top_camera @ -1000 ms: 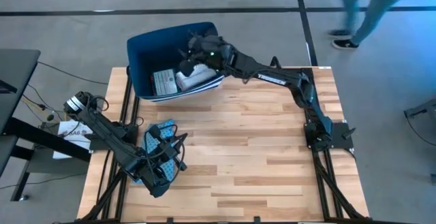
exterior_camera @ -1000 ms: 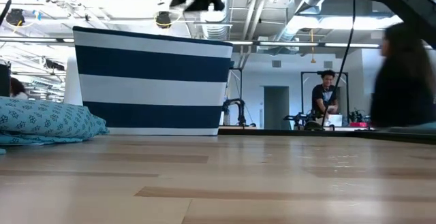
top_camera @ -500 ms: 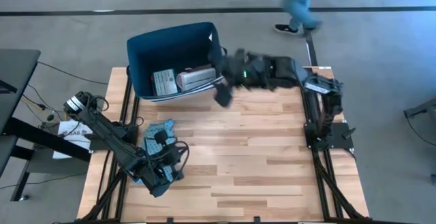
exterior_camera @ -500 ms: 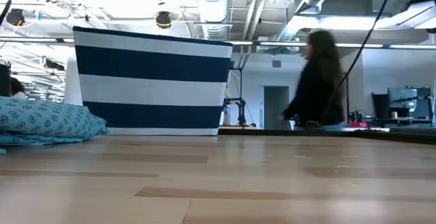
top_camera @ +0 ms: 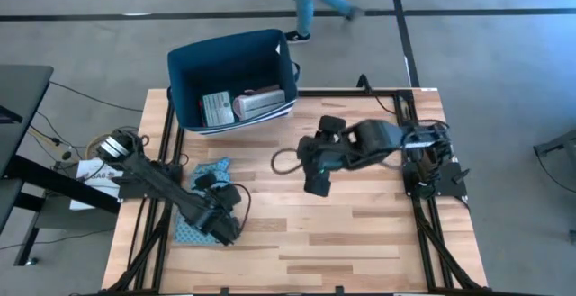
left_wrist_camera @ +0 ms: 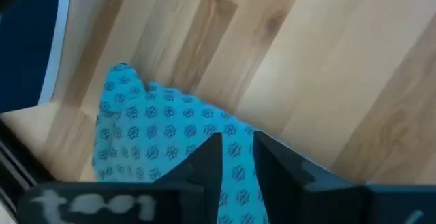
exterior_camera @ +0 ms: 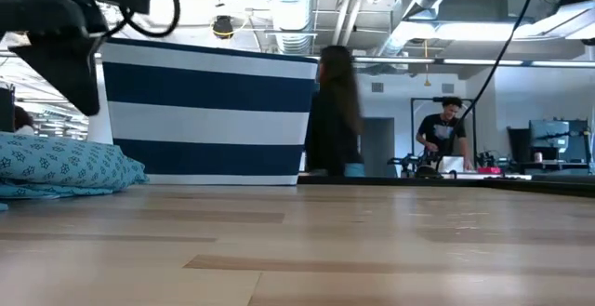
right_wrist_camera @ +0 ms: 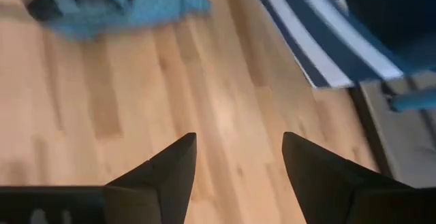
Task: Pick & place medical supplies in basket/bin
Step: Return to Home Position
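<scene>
Seen from above, your right pincer [top_camera: 315, 183] hangs over the middle of the bench [top_camera: 360, 233] while the blue bin [top_camera: 209, 69] at the far edge holds the green-white box [top_camera: 216, 109]; its wrist view shows the fingers [right_wrist_camera: 174, 161] spread, and the left wrist view shows the left pincer [left_wrist_camera: 237, 141] narrowly parted over the cloth pouch [left_wrist_camera: 150, 129].

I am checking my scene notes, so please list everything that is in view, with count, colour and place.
bin: one, dark navy blue, far left part of the table
flat box: one, green-white, inside the bin
long item: one, whitish, inside the bin beside the flat box; kind unclear
cloth pouch: one, light blue patterned, near left, partly under the left arm
table: one, light wood
walking person: one, dark top, beyond the table
standing person: one, dark top, farther back
left gripper: one, dark, over the cloth pouch
right gripper: one, dark, fingers open and empty, above the bare middle of the table
</scene>
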